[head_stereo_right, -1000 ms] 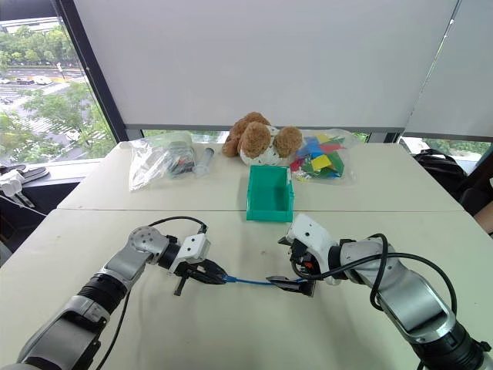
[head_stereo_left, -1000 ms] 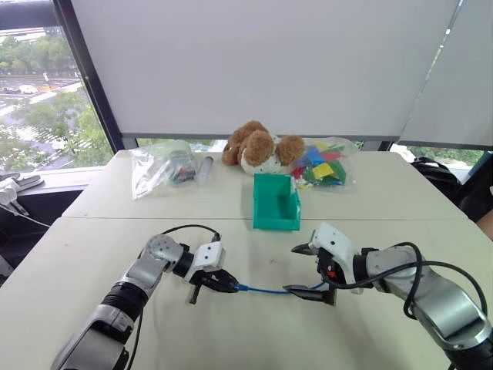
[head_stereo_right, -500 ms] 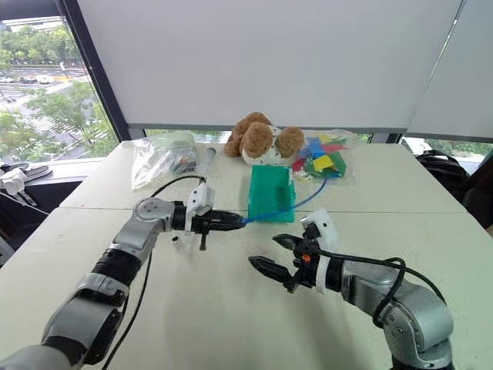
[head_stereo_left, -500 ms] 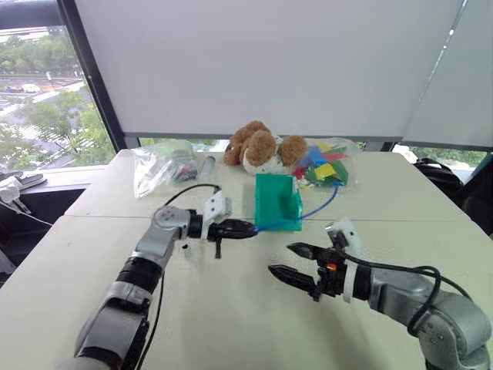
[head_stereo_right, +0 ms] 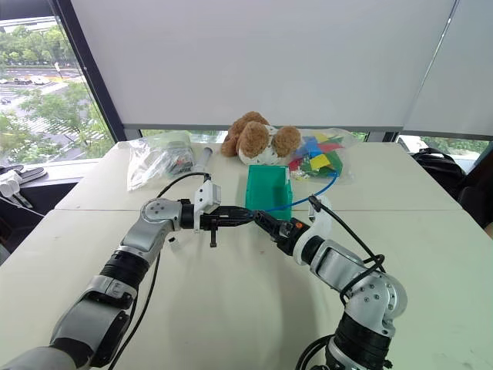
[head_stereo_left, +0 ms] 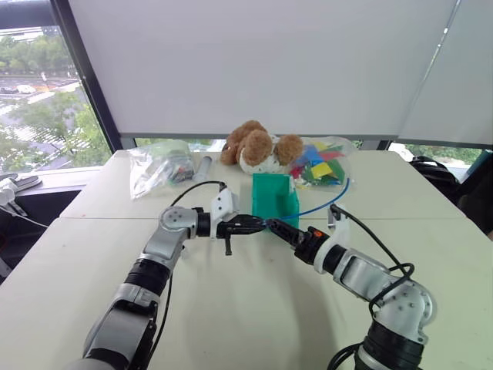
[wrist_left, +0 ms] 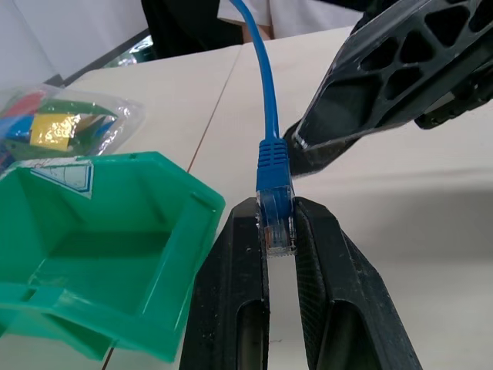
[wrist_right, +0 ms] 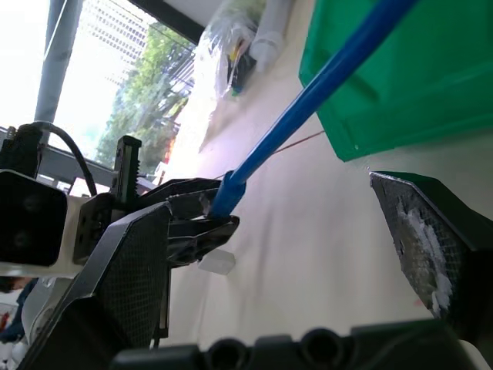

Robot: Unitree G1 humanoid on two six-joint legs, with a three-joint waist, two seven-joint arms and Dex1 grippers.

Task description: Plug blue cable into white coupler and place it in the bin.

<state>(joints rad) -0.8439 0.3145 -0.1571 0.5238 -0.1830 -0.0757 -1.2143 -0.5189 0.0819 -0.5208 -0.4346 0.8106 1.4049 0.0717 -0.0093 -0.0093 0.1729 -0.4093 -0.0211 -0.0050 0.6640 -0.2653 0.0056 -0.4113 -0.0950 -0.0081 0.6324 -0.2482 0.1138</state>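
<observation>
**Cable plug pinched, coupler not yet mated**

My left gripper [wrist_left: 279,231] is pressed together on the clear plug of the cable [wrist_left: 266,92], which rises from between my left fingers [wrist_left: 231,293] and trails away in a loose arc. My right gripper [wrist_right: 285,254] stands spread wide, empty, with the cable running between its fingers just beyond my left fingertips. The bin [head_stereo_left: 275,202] sits just past both grippers, on the table [head_stereo_left: 231,308].

Handling, as I judge it: the cable is light and limp, so it gives no support along its length; only the plug and its blue boot are stiff enough to push with. I would take hold on the boot or plug body, keeping the latch tab free. The plug is smooth, brittle plastic and could slip or twist under a skewed pinch.

A small whitish block [wrist_right: 218,262] lies on the table below my left fingers; I cannot tell whether it is the coupler.

Counts: one cable, one bin, two clear bags [head_stereo_left: 159,166] and one plush dog [head_stereo_left: 258,146] beyond the bin.
</observation>
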